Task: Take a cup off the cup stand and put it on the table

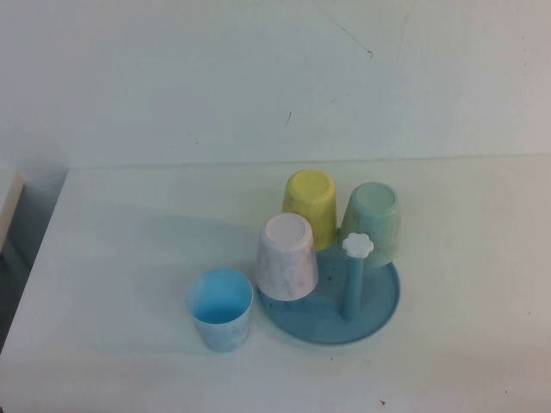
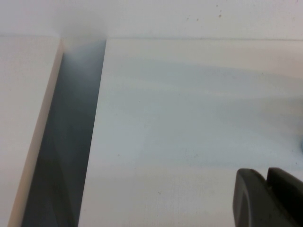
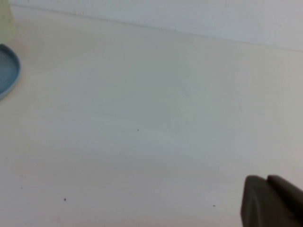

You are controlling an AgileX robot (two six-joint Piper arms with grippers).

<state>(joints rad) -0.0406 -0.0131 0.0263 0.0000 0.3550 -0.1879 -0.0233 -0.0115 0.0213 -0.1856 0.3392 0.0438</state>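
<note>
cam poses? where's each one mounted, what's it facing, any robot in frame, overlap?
High: raised, angled down at the table, the cup upright beside the cup stand; no arms show.
Left wrist: left gripper low over the table's edge.
Right wrist: right gripper over bare table.
Shared: the stand's rim shows in the high and right wrist views.

Light-blue cup (image 1: 220,308), blue cup stand (image 1: 379,317), white table (image 1: 120,258).

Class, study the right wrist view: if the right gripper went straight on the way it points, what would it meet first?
Probably only bare table, then the wall behind. The right gripper shows at the frame's corner; the cup stand lies off to one side, out of its line. Depth is unclear.
</note>
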